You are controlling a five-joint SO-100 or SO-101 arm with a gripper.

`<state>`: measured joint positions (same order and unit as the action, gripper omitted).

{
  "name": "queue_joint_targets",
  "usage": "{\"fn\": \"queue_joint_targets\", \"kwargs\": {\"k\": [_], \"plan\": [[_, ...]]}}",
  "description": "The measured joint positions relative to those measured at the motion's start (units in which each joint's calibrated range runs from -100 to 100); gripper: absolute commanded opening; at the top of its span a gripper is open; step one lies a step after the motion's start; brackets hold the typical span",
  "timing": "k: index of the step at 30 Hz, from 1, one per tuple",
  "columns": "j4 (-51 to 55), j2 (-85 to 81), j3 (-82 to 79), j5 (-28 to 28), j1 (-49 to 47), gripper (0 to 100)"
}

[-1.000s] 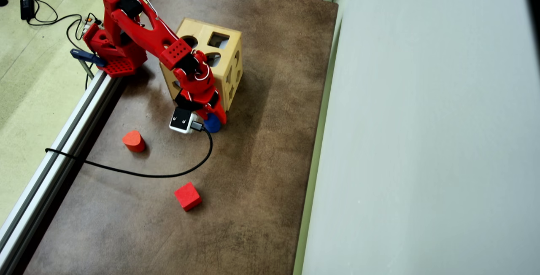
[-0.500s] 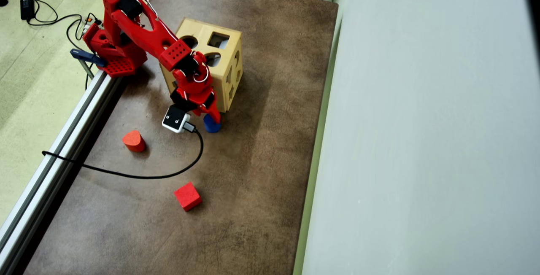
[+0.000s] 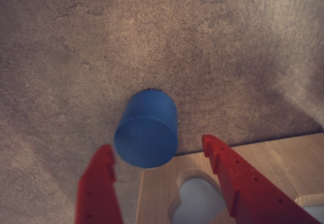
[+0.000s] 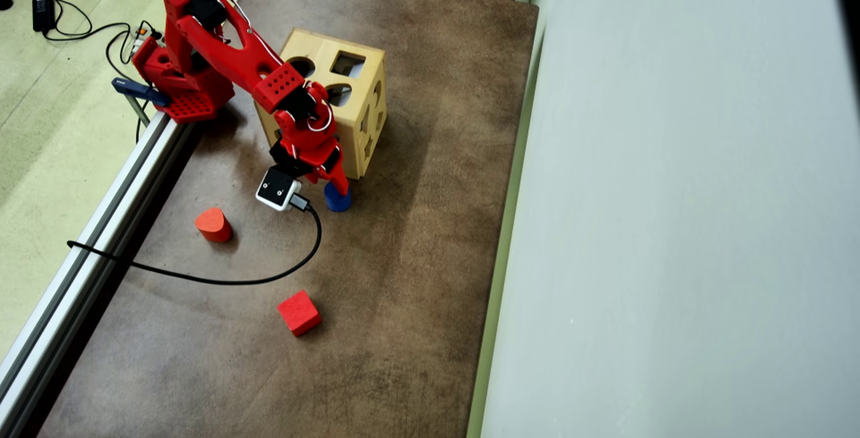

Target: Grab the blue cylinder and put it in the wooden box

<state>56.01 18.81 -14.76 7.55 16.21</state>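
Partly open, my gripper [image 3: 158, 152] hangs with its two red fingers [image 3: 96, 188] apart and holding nothing in the wrist view. Between their tips, just beyond the wooden box [image 3: 253, 155], the blue cylinder [image 3: 147, 130] stands on the brown table [image 3: 152, 42], seemingly right at the box's edge. From the overhead view, the cylinder [image 4: 338, 200] sits at the box's [image 4: 363, 99] near corner; farther from the box lie an orange-red rounded block [image 4: 213, 224] and a red cube [image 4: 298, 312].
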Motion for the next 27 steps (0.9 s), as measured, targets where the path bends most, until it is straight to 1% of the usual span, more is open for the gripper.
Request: {"fn": "queue_joint_targets", "kwargs": {"k": [3,18,27], "plan": [[0.00,0.00,0.00,0.00,0.00,37],[0.00,0.00,0.00,0.00,0.00,37],[0.24,7.20,3.43,-0.10,0.07,37]]}}
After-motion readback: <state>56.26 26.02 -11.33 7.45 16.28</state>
